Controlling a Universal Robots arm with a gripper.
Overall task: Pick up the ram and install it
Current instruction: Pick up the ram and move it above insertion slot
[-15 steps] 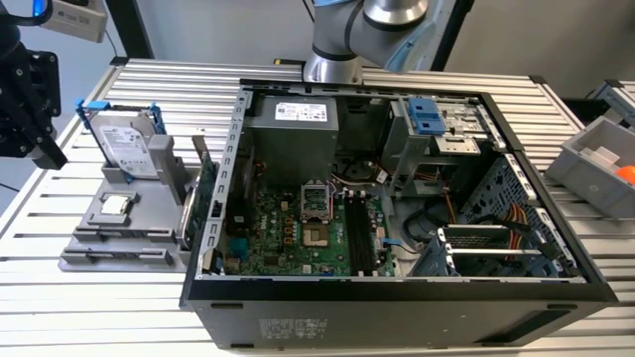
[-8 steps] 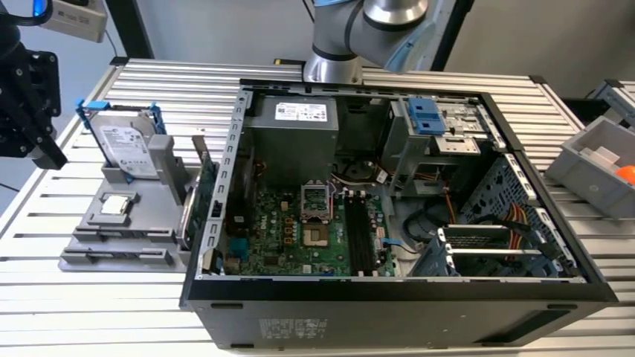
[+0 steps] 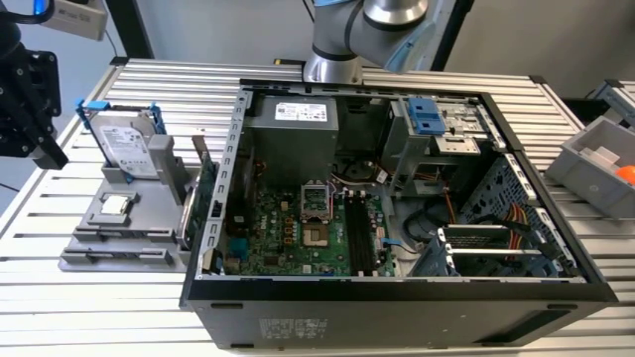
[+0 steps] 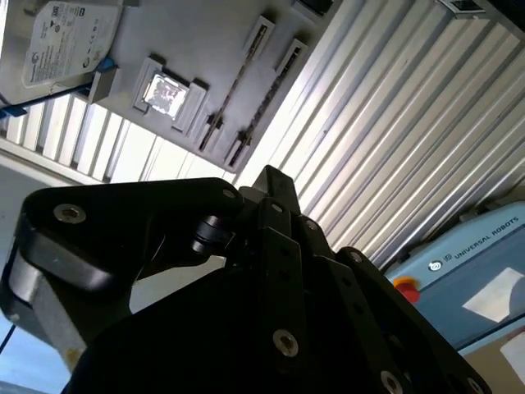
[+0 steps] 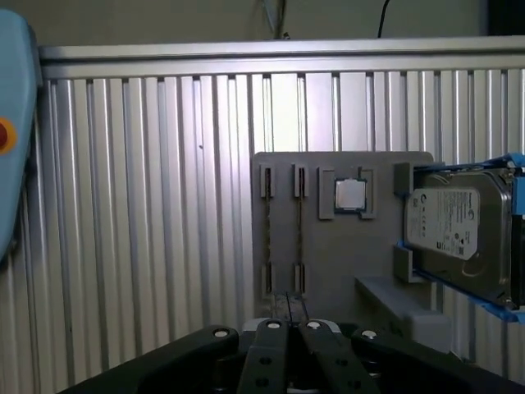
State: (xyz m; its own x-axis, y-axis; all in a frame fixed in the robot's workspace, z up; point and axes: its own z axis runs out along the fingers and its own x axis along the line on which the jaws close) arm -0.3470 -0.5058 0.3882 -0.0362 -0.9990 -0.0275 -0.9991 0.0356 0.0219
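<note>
Ram (image 3: 205, 195) stands on edge in the slots at the holder's (image 3: 109, 256) front edge, untouched. In both wrist views two thin sticks (image 5: 268, 226) (image 4: 236, 84) show there, side by side in their slots.

Going across the exterior view from its left: the gripper (image 3: 44, 145) hangs at the far edge, above the table (image 3: 178, 82) and well apart from the holder. In the first wrist view the gripper (image 5: 293, 322) has its jaws drawn together with nothing between them, and it looks over the ribbed table towards the holder (image 5: 344, 254).

Next comes the holder itself, with the drive (image 3: 129, 145) upright in its blue-trimmed frame at the back and the chip (image 3: 116, 205) lying flat in a square seat in front of it. Just beside these is a green card, close against the case wall.

The case lies open on its side, the green board (image 3: 288, 230) showing within. The arm's base (image 3: 332, 63) stands behind the case. At the exterior view's right sits a grey bin (image 3: 590, 167).
</note>
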